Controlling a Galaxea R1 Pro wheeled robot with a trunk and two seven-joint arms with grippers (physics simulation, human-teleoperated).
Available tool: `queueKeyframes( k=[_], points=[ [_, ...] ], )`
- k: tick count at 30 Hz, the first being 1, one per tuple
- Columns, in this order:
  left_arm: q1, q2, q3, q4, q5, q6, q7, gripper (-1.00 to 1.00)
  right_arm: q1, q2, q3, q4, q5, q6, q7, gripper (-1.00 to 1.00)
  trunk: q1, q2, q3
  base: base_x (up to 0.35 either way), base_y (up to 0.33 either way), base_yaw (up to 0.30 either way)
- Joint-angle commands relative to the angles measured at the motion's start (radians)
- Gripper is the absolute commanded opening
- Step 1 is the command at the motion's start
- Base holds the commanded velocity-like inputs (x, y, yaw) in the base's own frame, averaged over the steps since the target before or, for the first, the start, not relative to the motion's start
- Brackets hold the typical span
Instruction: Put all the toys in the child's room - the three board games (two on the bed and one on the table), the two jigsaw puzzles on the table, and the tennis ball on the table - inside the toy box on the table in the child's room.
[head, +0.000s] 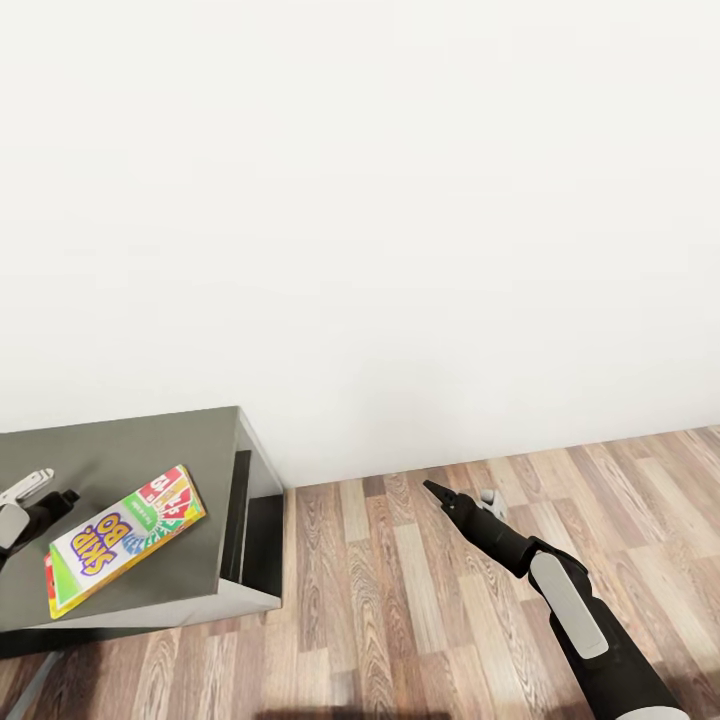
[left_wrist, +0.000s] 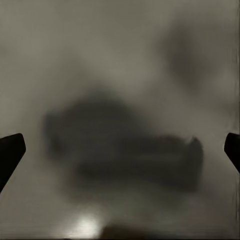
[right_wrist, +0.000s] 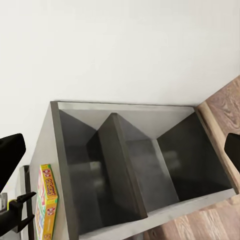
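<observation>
Lying on the dark-topped cabinet (head: 120, 450), the board game (head: 125, 540) sits at three o'clock from the released, empty left claw (head: 40, 497), long axis toward two; the right claw (head: 440, 492), also released, is well apart.

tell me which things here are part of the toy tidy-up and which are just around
Part of the job:
- board game, green-edged, lying flat on the cabinet's dark grey top
- left gripper, beside the game, fingers spread
- right gripper, over the floor, fingers spread

Just around:
- low cabinet, open compartments in its side
- wooden floor
- white wall
</observation>
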Motion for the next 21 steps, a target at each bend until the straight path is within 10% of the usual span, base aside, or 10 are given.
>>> queueKeyframes(
  k=[1,21],
  points=[
    [0.000,0.000,0.001,-0.002,0.009,0.009,-0.002,1.00,0.000,-0.001,0.001,0.000,-0.004,0.003,0.000,1.00,0.001,-0.002,-0.001,0.000,0.001,-0.052],
    [0.000,0.034,0.003,-0.003,0.009,0.053,-0.144,1.00,-0.001,-0.001,0.001,0.000,-0.003,0.003,0.000,1.00,0.001,-0.002,0.018,0.000,0.000,-0.157]
  ],
)
